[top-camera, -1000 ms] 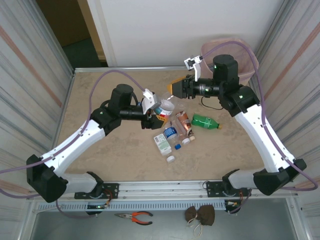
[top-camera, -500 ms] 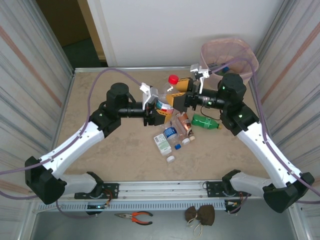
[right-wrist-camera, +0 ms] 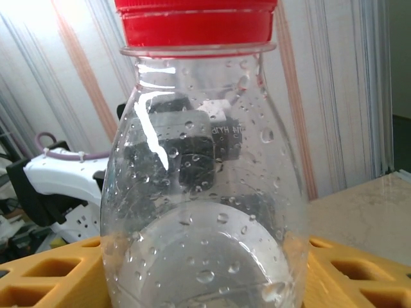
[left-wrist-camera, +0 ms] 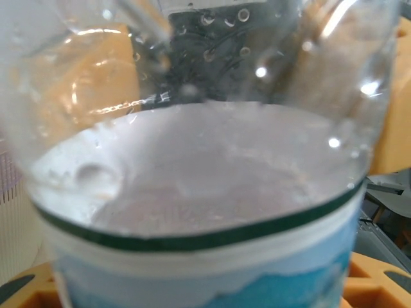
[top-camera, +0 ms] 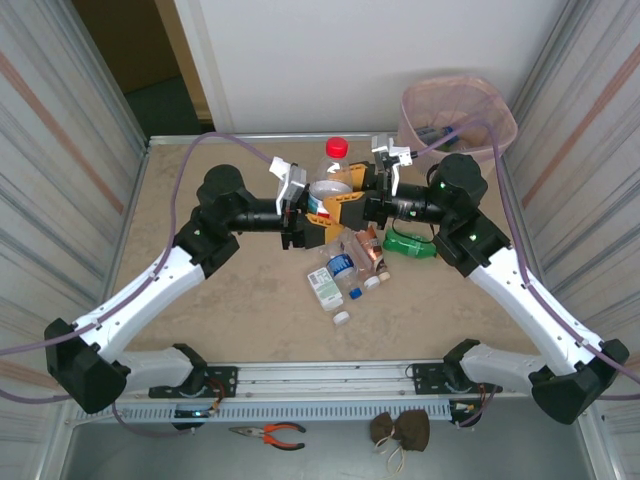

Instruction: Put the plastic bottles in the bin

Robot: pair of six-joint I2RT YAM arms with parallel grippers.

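Both arms have swung inward since a second ago, and the left gripper [top-camera: 316,208] has lifted the clear bottle [top-camera: 329,187] higher, bringing it up to the right gripper [top-camera: 352,203]. The left gripper is closed partway on the lower, blue-labelled part of the bottle and holds it upright above the table [top-camera: 440,305], with the red cap [top-camera: 337,147] on top. In the left wrist view, the bottle [left-wrist-camera: 205,160] sits close against the camera.

The right gripper's yellow fingers [right-wrist-camera: 350,269] stand half spread on either side of the bottle [right-wrist-camera: 205,192], below its red cap [right-wrist-camera: 196,22]. Whether they press on it cannot be told.

Beneath and just in front of the two grippers lie a green bottle [top-camera: 410,243] and the other bottles [top-camera: 345,262], with caps on their necks. The bin [top-camera: 503,118] stands behind the right gripper, off to its right at the table's far corner.
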